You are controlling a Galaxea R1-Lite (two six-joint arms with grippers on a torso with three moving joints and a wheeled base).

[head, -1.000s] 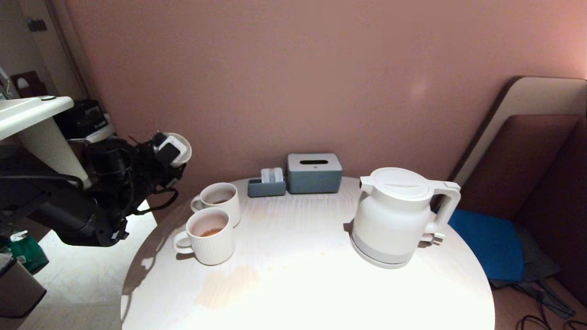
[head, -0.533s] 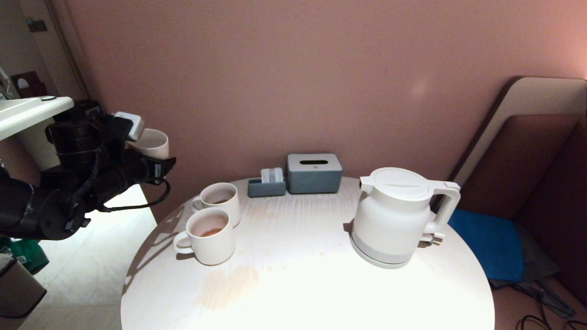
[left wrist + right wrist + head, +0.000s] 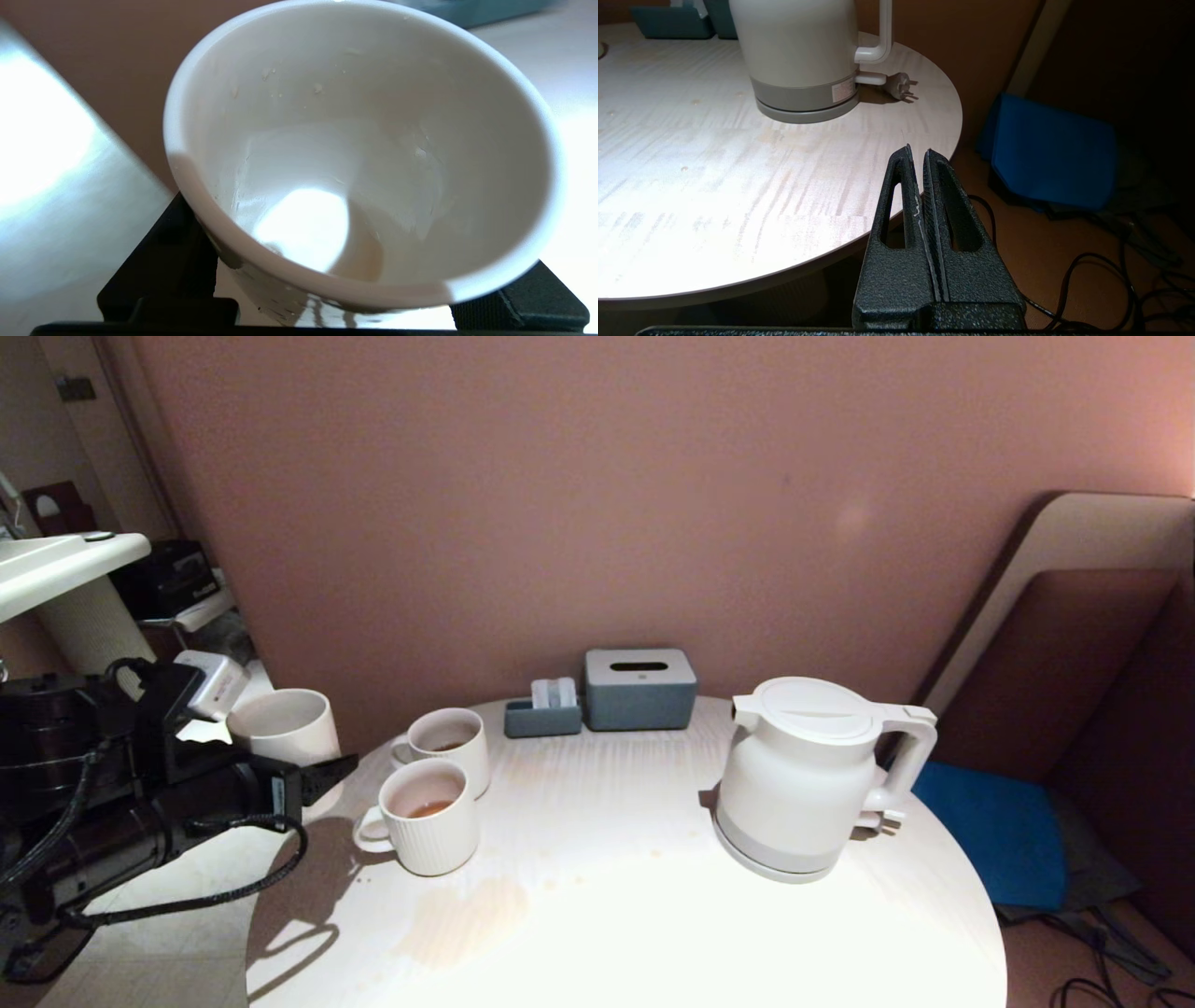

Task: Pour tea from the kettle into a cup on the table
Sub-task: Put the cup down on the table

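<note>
Moved at about the same height, left gripper (image 3: 280, 761), clamped on the small smooth white cup (image 3: 283, 726), hangs left of the pale round table (image 3: 653, 915).

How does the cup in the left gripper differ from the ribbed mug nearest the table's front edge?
The cup is smooth and handleless; the front mug is ribbed with a handle. The cup is clamped in the left gripper, beyond the edge of the table; the mug stands on it. The cup shows only a brownish trace at its bottom; the mug holds a little reddish-brown tea. Both are white and upright.
</note>
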